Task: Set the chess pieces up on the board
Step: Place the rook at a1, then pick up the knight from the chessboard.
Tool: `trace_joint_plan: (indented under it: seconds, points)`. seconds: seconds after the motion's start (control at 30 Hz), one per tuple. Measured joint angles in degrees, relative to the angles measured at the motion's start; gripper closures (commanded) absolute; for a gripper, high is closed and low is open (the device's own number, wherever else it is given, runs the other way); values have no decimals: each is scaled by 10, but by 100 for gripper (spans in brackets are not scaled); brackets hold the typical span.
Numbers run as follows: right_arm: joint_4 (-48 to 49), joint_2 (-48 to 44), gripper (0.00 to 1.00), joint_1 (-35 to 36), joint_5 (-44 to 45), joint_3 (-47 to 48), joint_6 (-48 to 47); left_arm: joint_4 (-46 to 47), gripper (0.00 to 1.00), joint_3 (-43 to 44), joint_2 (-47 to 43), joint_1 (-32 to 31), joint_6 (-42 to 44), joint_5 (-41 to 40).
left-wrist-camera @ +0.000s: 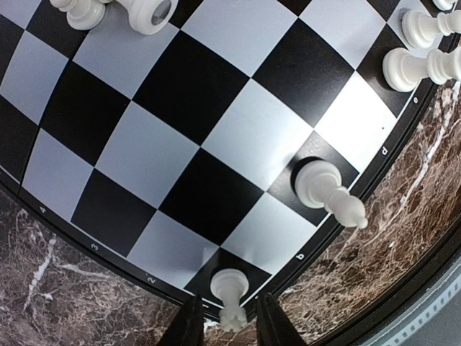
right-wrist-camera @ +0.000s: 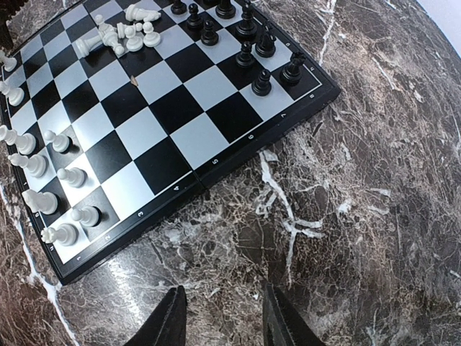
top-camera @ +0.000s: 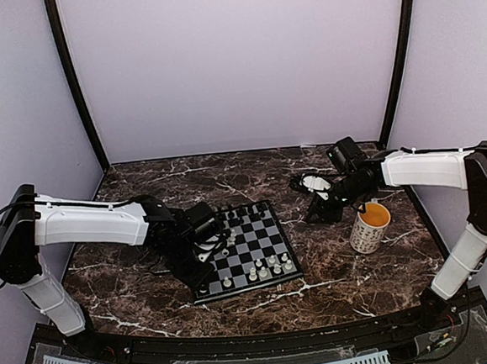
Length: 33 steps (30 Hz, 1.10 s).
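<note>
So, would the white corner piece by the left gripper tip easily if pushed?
Probably: the white corner piece is tall on a small base, so a push may topple it. Smooth and round, it might then roll.

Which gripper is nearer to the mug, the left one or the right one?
Right. In the top view the right gripper hangs over the table just left of the mug; the left gripper is at the near left corner of the board, farther off.

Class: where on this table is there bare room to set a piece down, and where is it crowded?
Bare: marble between board and mug, marble behind the board, and the board's middle squares. Crowded: its two ends, with white pieces and black pieces.
</note>
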Motion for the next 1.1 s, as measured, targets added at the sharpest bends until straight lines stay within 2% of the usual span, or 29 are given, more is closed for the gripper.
trace_joint_plan:
  seconds: [0.23,0.3,0.5,0.73,1.1]
  points:
    - [0,0,63,0,0,0,0,-17,56,15,-5,0,6,-26]
    - [0,0,63,0,0,0,0,-22,56,37,-17,0,9,-47]
    - [-1,3,62,0,0,0,0,-1,66,108,-28,34,17,-74]
    - [-1,3,63,0,4,0,0,26,66,176,68,106,16,-56]
    - [-1,3,62,0,15,0,-5,23,63,233,170,133,44,-30]
